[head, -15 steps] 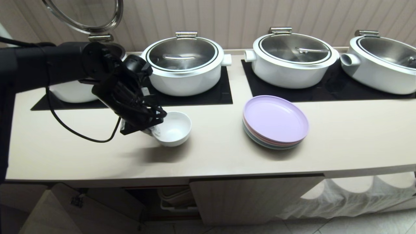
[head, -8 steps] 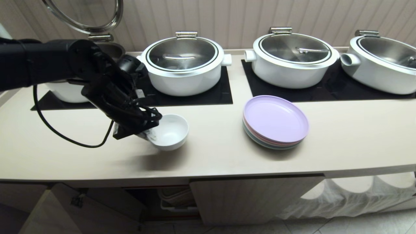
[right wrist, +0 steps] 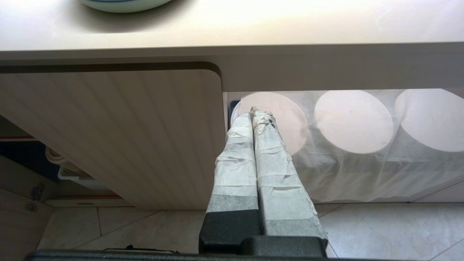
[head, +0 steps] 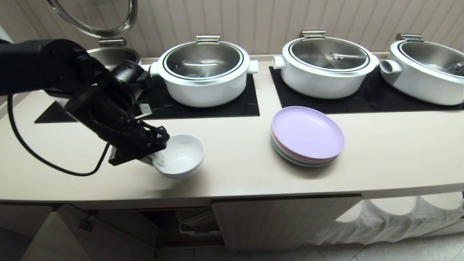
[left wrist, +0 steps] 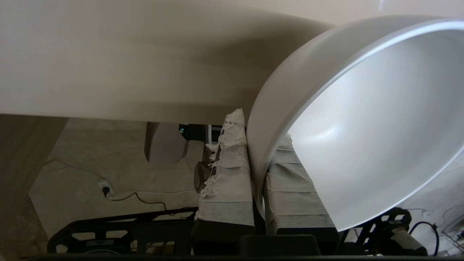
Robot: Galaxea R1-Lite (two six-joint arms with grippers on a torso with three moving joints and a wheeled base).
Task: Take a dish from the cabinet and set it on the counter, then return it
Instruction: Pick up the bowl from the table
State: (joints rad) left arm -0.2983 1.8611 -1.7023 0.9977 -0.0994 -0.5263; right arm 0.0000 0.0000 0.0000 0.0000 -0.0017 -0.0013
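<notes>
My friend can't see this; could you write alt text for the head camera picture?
The black left end effector grips the rim of a white bowl above the front of a cream counter. A stack of pastel plates lies to the right, lidded white pots behind.

Left arm (head: 43,69): matte black, rounded casing, loose black cable (head: 43,159) looping beneath. Left gripper (left wrist: 258,174) and right gripper (right wrist: 255,123): black finger bases, fingers wrapped in white, fraying tape.

Dish (head: 181,156) above counter (head: 239,170) front edge, left of plate stack (head: 307,136); pots (head: 206,72) behind.
</notes>
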